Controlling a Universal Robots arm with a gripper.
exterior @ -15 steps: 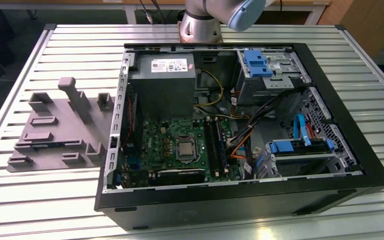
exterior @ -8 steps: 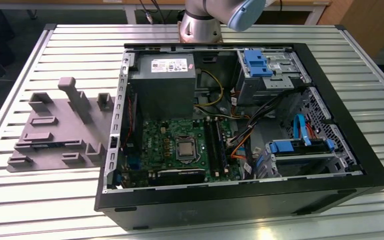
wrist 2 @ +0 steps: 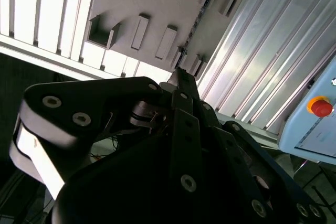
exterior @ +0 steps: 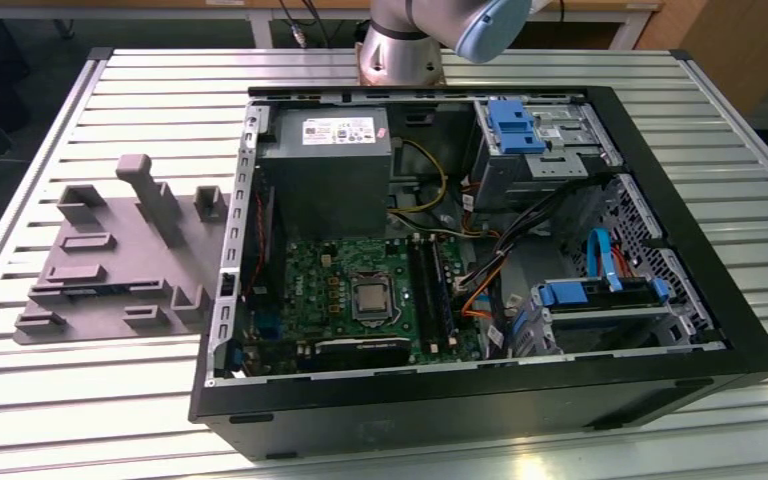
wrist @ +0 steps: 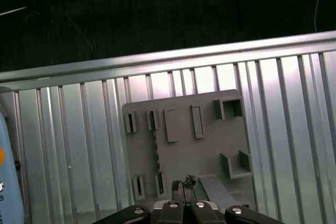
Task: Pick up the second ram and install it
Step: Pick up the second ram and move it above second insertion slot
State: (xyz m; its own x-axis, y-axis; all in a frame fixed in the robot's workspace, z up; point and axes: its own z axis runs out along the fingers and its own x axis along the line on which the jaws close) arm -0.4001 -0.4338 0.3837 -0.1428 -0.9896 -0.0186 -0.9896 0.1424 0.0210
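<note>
The second ram (exterior: 97,290) stands on edge in a grey holder plate (exterior: 117,250) on the slatted table, at the exterior view's left of the open computer case (exterior: 491,390). In both wrist views it shows as a thin dark strip (wrist: 156,148) (wrist 2: 198,17) between the plate's pockets. My gripper (wrist: 182,184) hangs well above the holder plate (wrist: 210,145), apart from the ram, with its two dark fingertips (wrist 2: 177,74) together and nothing between them. The long black memory slots (exterior: 434,290) lie on the green motherboard inside the case.
The case holds a grey power supply (exterior: 331,170), blue drive brackets (exterior: 511,125), loose cables (exterior: 478,290) and a processor socket (exterior: 371,297). The arm's base (exterior: 404,45) stands behind the case. A pale box with a red button (wrist 2: 321,107) lies at the table's side. Dark floor (wrist: 157,9) lies beyond the table edge.
</note>
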